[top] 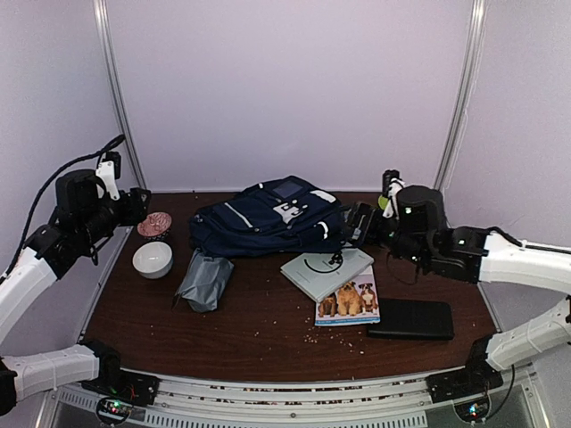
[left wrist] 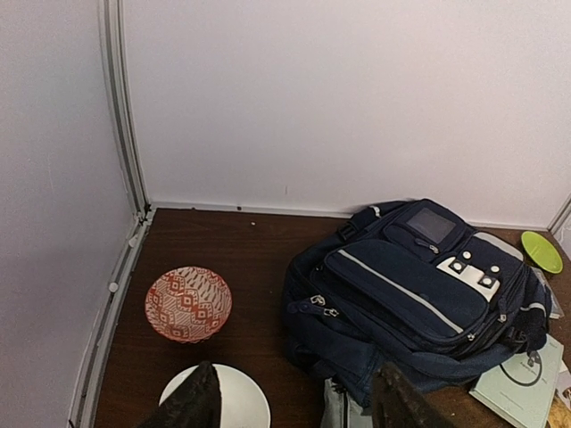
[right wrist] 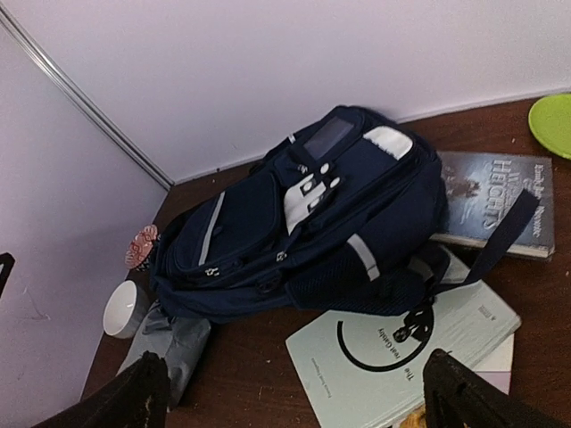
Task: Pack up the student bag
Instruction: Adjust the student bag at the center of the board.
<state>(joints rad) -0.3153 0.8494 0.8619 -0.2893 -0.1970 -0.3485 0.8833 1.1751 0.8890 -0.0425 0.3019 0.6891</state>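
Observation:
The student bag (top: 268, 218) is a navy-blue backpack with thin white stripes. It lies front side up at the back middle of the table, also in the left wrist view (left wrist: 410, 285) and the right wrist view (right wrist: 303, 223). My left gripper (top: 136, 207) hovers open at the left, well clear of the bag, and its dark fingertips frame bare space (left wrist: 294, 397). At the bag's right end, my right gripper (top: 359, 223) is held above the table. It is open and empty (right wrist: 294, 388).
A red patterned bowl (top: 154, 225) and a white bowl (top: 153, 259) sit at the left. A grey pouch (top: 205, 281) lies by the bag's front. A pale green book (top: 326, 270), a dog-cover book (top: 348, 303) and a flat black case (top: 410, 319) lie to the right. A green disc (right wrist: 551, 123) sits behind.

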